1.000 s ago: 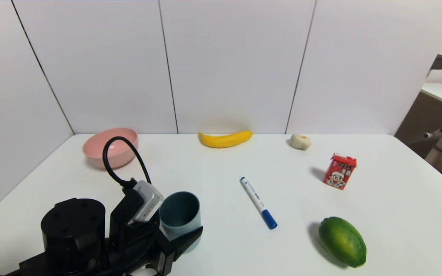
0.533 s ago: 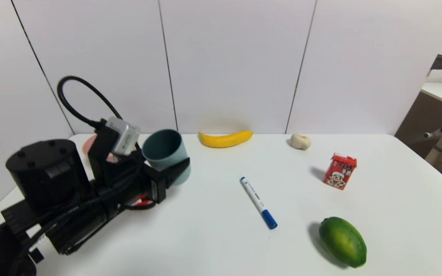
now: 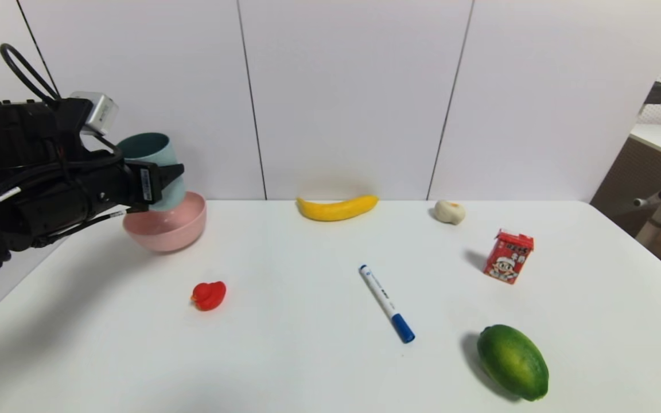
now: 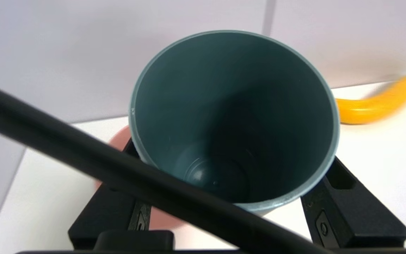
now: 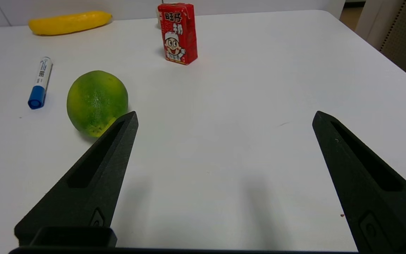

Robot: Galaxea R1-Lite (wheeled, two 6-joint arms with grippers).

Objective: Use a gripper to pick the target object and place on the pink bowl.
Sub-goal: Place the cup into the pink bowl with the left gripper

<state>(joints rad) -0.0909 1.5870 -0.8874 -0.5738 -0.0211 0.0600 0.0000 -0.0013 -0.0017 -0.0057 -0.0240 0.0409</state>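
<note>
My left gripper [image 3: 164, 178] is shut on the blue-grey tumbler [image 3: 152, 166], holding it upright in the air in front of the pink bowl [image 3: 167, 226] at the table's far left. The tumbler's base hangs well above the bowl's rim. In the left wrist view the tumbler's teal inside [image 4: 234, 116] fills the frame between the black fingers [image 4: 347, 208], with pink of the bowl [image 4: 118, 139] showing beneath. My right gripper [image 5: 224, 116] is open over bare table at the near right, out of the head view.
A red rubber duck [image 3: 209, 295] lies in front of the bowl. A yellow banana [image 3: 336, 207] and a garlic bulb [image 3: 450, 211] sit by the back wall. A blue-capped marker [image 3: 387, 302], a red drink carton [image 3: 507, 256] and a green fruit [image 3: 512, 361] lie to the right.
My left arm has lifted the tumbler from the near table and carried it back and left, towards the pink bowl. The red duck is now uncovered.
</note>
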